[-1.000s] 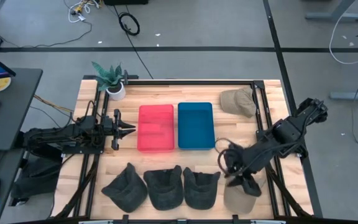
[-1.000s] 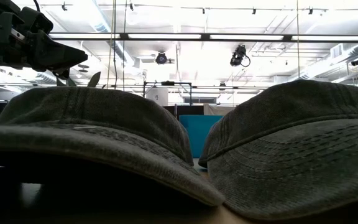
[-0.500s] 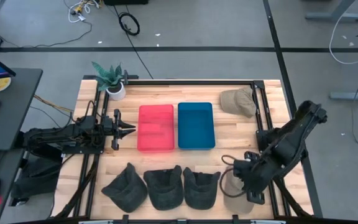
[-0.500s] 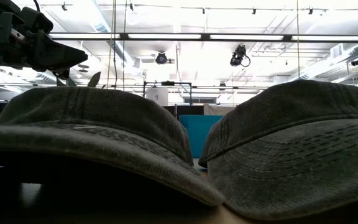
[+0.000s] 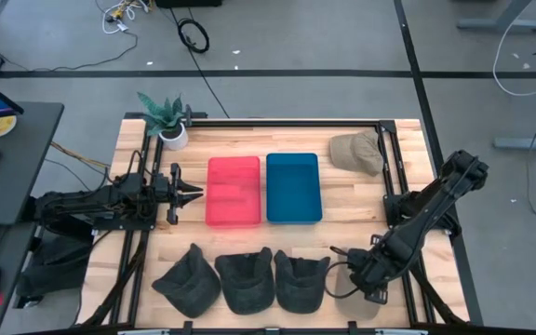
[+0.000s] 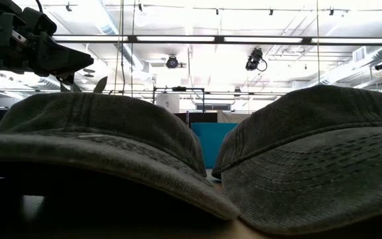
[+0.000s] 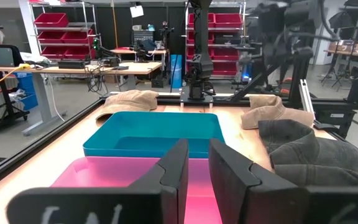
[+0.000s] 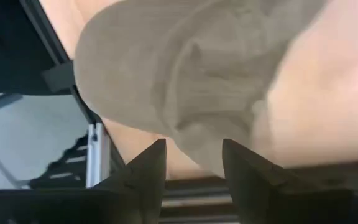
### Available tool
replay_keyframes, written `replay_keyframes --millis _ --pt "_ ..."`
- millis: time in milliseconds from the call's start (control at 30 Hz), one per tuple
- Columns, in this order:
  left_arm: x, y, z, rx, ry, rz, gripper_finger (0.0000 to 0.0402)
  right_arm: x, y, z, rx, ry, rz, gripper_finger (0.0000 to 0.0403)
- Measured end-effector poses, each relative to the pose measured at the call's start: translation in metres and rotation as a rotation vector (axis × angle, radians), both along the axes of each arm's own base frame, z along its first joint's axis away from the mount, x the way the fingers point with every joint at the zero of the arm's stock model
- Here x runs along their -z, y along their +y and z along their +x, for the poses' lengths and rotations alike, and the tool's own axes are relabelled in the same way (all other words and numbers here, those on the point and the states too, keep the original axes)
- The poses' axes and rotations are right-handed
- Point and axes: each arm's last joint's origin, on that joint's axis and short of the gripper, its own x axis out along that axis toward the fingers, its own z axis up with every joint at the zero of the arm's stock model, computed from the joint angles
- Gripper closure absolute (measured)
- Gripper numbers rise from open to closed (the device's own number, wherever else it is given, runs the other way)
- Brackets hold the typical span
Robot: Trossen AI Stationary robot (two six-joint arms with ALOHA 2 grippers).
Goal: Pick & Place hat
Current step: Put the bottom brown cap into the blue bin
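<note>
Right hand [image 5: 366, 284] low over tan cloth cap [image 8: 185, 81] at tabletop [image 5: 352, 209] near edge, fingers apart, holding nothing. Risk: pinching only thin brim; cap slips. Left hand [image 5: 194, 194] parked, slightly parted, empty.

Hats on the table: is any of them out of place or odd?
One tan hat lies alone at the far right corner, away from the near row of three dark hats. Another tan hat lies under the right pincer.

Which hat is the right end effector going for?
The tan hat at the right end of the front row; the right end effector hangs open over it. Its row-mates are dark grey.
</note>
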Motion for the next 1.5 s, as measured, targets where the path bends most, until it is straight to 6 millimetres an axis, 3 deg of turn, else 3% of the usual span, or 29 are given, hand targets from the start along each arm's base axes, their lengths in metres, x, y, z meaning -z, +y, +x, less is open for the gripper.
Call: replay_keyframes --millis 633,833,933,1133,1500 --pt "0.0 0.0 0.0 0.0 0.0 0.0 0.0335 0.063 0.0 -0.001 0.076 -0.082 0.156 0.0243" --pt "0.0 0.0 0.0 0.0 0.0 0.0 0.0335 0.07 -0.003 -0.004 0.11 -0.06 0.15 0.0247" --pt "0.0 0.0 0.0 0.0 0.0 0.0 0.0335 0.07 -0.002 -0.004 0.117 -0.056 0.162 0.0272" --pt "0.0 0.0 0.0 0.0 0.0 0.0 0.0335 0.069 0.001 -0.001 0.113 -0.064 0.215 0.0387" --pt "0.0 0.0 0.0 0.0 0.0 0.0 0.0335 0.061 0.0 -0.004 0.108 -0.05 0.25 0.0399"
